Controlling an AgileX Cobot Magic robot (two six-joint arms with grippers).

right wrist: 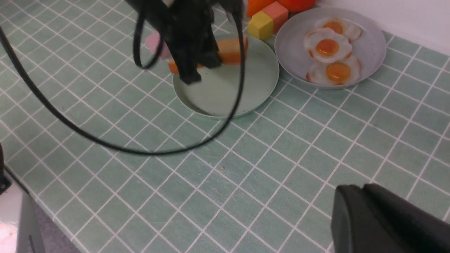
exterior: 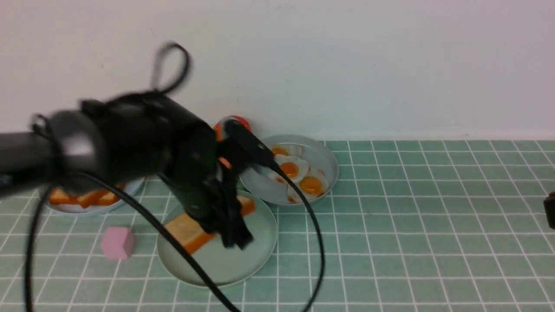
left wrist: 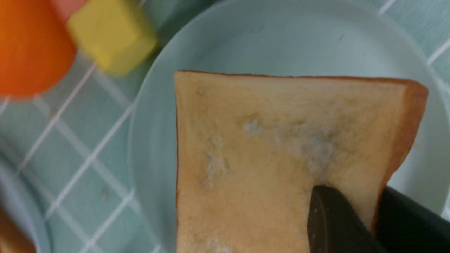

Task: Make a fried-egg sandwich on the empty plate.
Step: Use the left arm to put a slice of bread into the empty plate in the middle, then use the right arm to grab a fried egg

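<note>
The left gripper [exterior: 234, 238] is clamped on one edge of a toast slice [left wrist: 246, 158], with the crust pinched between the jaws. The slice is held tilted over the back-left part of the mint-green plate [exterior: 243, 264]. Whether it touches that plate cannot be told.

The toast is judged to be light and fairly stiff, since it keeps its flat shape while held by one edge. An edge grasp is judged to suit it, as this leaves the face free to be laid flat.

The fried eggs [exterior: 299, 171] are thin and flat and probably smooth. They are best taken at the white rim, and a slip is likely there.

Counted:
- **Toast in the gripper:** one slice.
- **Plates:** three.
- **Eggs:** three, lying on the grey plate [exterior: 330, 158] just behind and to the right of the mint-green plate.
- **Other toast:** more lies on the blue-grey plate [exterior: 89, 211], left of and behind the mint-green plate. It is partly hidden by the arm, so no count is given.
- **Pink block [exterior: 117, 242]:** one, lying on the bench [exterior: 433, 242] just left of the mint-green plate.

The right gripper [right wrist: 383, 221] is held well to the right of the mint-green plate. It is shut and empty.
</note>
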